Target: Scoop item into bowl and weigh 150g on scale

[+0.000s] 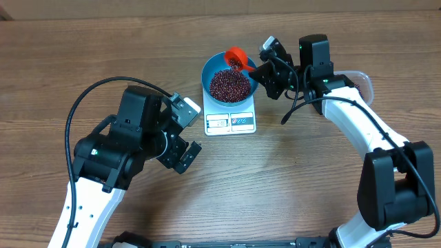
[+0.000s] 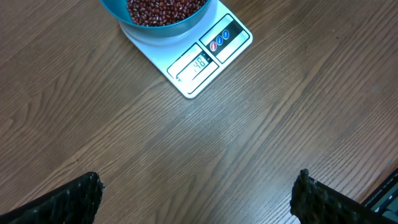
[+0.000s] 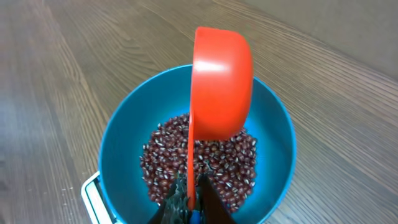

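Note right fingers (image 3: 169, 210) clenched on orange scoop (image 3: 221, 87), tipped over blue bowl (image 3: 121, 143); beans (image 3: 161, 162) heaped inside, bowl seated on scale (image 1: 231, 122). Note left fingers (image 2: 68, 199) released, empty, above tabletop (image 2: 249, 155). Beware overshooting target through abrupt tipping; display (image 2: 194, 66) digits possibly near target. Avoid nudging bowl rim.

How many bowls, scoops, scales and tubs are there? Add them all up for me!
Bowls: 1, the blue bowl with beans in it
Scoops: 1, the orange scoop
Scales: 1, the white scale
Tubs: 1, the clear tub, only partly in view
Total: 4
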Motion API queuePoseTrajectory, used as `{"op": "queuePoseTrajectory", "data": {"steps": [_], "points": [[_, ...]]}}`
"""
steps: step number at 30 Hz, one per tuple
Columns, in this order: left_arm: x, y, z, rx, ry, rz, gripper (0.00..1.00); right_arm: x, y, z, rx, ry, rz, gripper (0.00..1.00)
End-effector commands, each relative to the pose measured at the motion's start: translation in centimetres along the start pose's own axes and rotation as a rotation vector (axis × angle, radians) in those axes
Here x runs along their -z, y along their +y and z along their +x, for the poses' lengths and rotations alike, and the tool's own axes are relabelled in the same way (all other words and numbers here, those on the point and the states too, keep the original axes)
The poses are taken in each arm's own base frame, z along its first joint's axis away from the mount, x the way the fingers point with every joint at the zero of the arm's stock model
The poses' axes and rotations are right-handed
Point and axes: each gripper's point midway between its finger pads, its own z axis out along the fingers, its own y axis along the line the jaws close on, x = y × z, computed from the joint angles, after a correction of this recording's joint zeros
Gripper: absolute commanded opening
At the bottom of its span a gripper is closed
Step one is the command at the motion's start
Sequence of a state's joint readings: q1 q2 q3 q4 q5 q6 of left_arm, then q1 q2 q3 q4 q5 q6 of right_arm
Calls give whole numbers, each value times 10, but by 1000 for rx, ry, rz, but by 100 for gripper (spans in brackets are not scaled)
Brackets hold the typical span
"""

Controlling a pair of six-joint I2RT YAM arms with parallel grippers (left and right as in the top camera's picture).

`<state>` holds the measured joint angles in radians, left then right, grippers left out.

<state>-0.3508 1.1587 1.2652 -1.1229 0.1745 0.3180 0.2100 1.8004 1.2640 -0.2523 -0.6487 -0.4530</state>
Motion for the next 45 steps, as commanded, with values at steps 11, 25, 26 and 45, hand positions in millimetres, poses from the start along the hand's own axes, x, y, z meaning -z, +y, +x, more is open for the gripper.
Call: {"op": "queuePoseTrajectory", "data": {"steps": [11, 25, 26, 45], "points": [[5, 3, -6, -19, -18, -14, 100, 1, 1, -4, 24, -9, -14, 4], [5, 3, -6, -19, -18, -14, 100, 1, 1, -4, 18, -7, -15, 4], [5, 3, -6, -20, -18, -14, 100, 1, 1, -4, 18, -7, -15, 4], [5, 3, -6, -19, -18, -14, 100, 1, 1, -4, 18, -7, -15, 4]]}}
